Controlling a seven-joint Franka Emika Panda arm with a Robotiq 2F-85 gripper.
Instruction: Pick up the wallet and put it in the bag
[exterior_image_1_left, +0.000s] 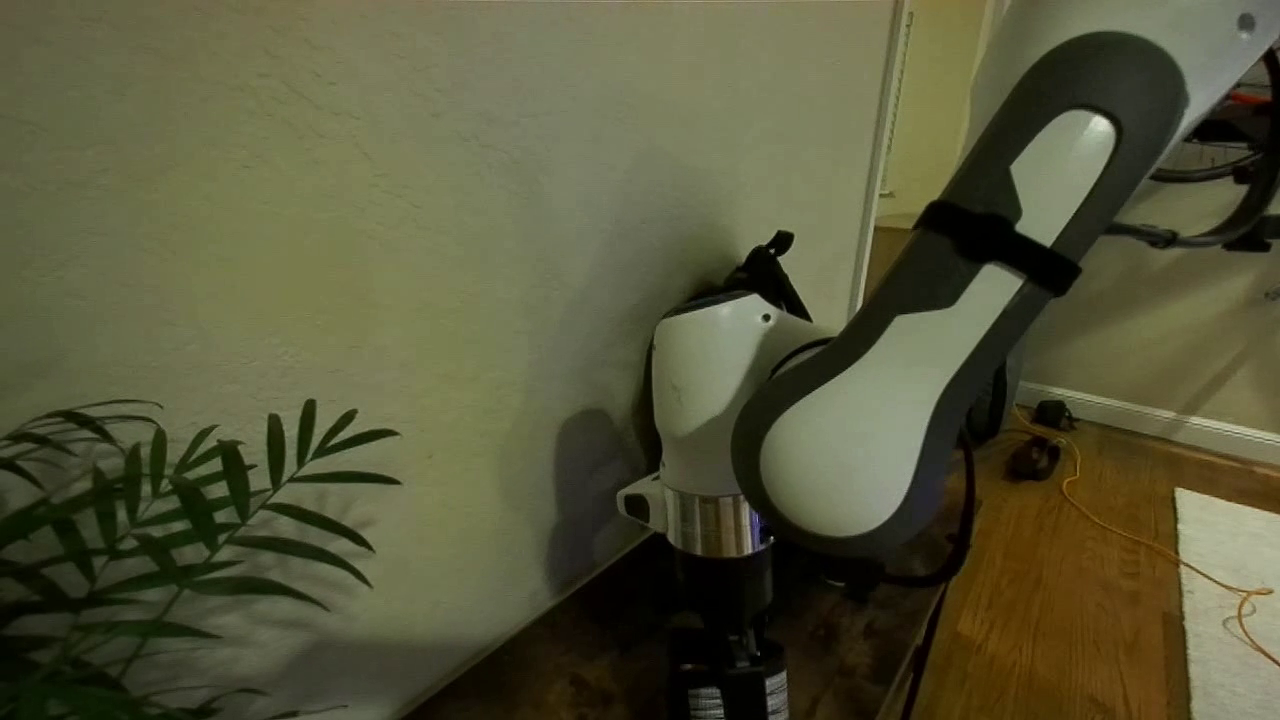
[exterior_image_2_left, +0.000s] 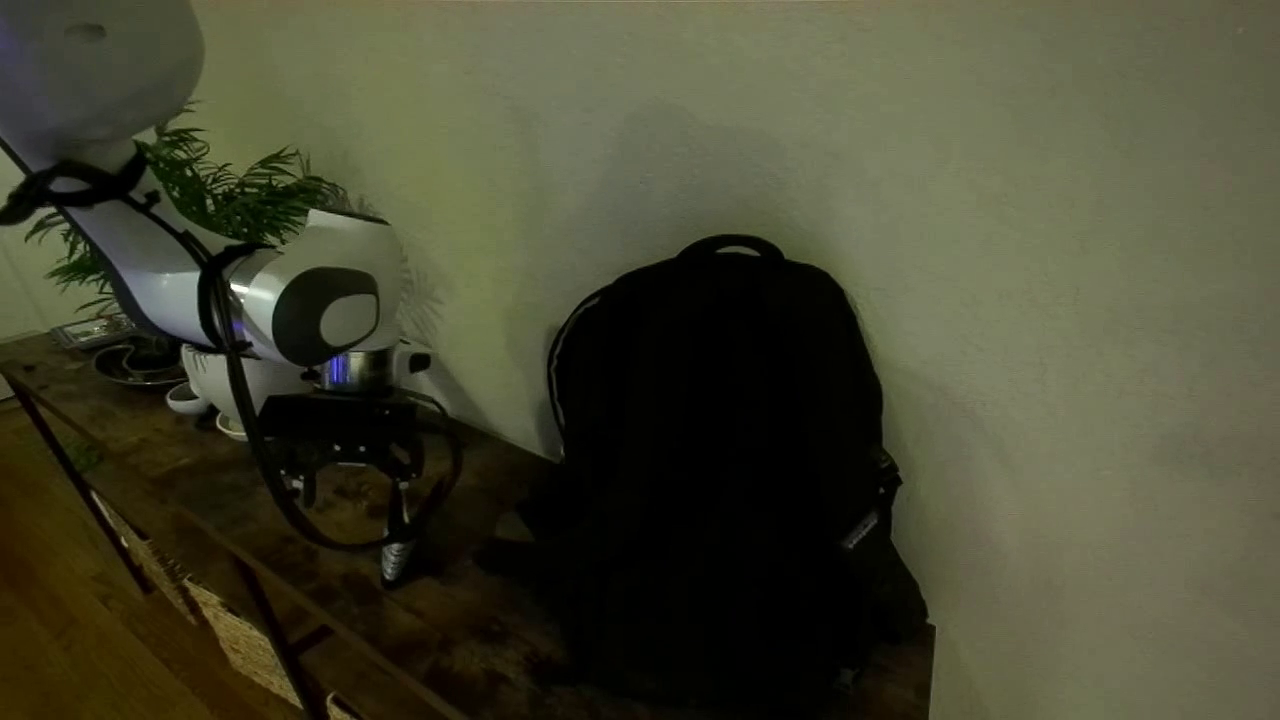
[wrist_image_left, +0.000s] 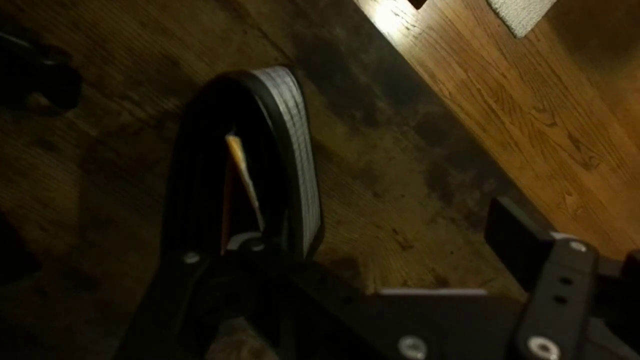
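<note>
Standing on edge on a dark wooden tabletop (wrist_image_left: 365, 200), a black wallet (wrist_image_left: 275, 155) sits below the Robotiq gripper (wrist_image_left: 385, 245), near the backpack (exterior_image_2_left: 720, 450) but apart from it. The wallet is bent into a narrow U with its halves a little spread, which is probably what lets it stand without support and gives the gripper a thin side to pinch. The gripper's fingers (wrist_image_left: 517, 245) are spread wide and grasp nothing: one is over the wallet's near end, the other well out to the right in the wrist view, with tabletop showing between. That stance suggests closing on one cover rather than on the whole wallet; whether the closer finger touches the wallet or dips into its fold cannot be told. The backpack is upright and seems to lean on the wall (exterior_image_2_left: 1080, 350), presumably so that it does not tip over; its opening does not show.

From above, the wallet has a rounded far end and dark layers inside. Along its outer right side runs a pale grey band (wrist_image_left: 300, 150) ruled with a fine grid. A thin slip (wrist_image_left: 243, 167) with an orange and white edge, perhaps paper or a card, stands between the halves. The near end is hidden behind the finger.
</note>
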